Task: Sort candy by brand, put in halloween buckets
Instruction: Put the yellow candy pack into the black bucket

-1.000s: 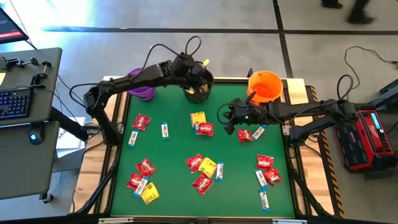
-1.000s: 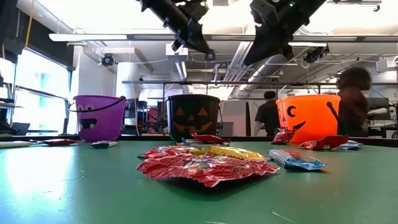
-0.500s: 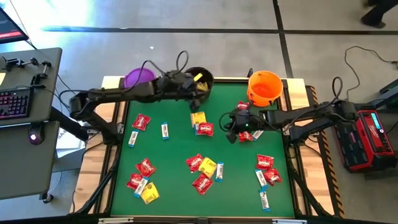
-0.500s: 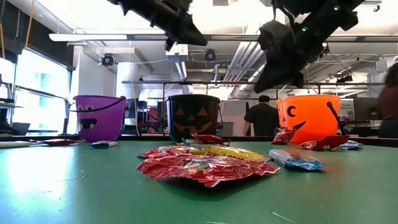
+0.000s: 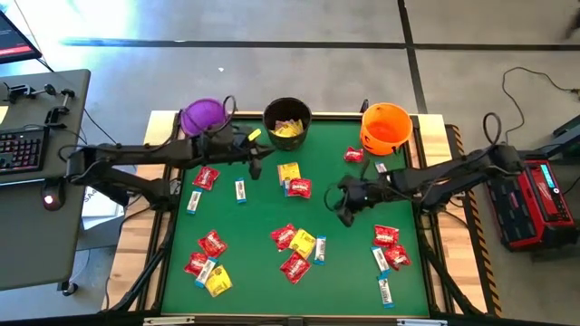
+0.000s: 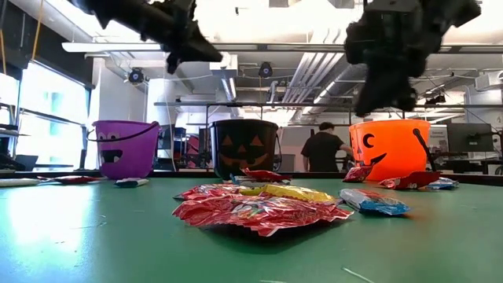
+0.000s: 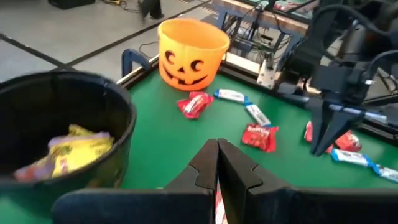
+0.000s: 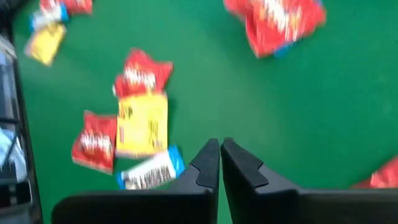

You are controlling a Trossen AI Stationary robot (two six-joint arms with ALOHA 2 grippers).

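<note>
Three buckets stand along the far edge of the green table (image 5: 254, 217): the purple bucket (image 5: 203, 116) near the far left corner, the black bucket (image 5: 287, 120) at the middle, and the orange bucket (image 5: 385, 126) toward the far right corner. The black bucket has yellow packets (image 7: 78, 149) lying inside it (the wrist view shows them plainly).

The left gripper (image 5: 255, 163) hangs above the table just in front of the gap between the purple and black buckets, its fingers (image 7: 208, 163) pressed together and empty. The right gripper (image 5: 345, 205) hovers over bare green right of the table's centre, fingers (image 8: 214, 160) likewise pressed together with nothing between them.

Candy lies scattered over the table: a red packet (image 5: 206, 177) near the left edge, a mixed cluster (image 5: 297, 244) of red, yellow and white-and-blue pieces in the middle, more red and white-and-blue pieces (image 5: 388, 249) by the right edge, and another group (image 5: 207, 263) toward the near left corner.
</note>
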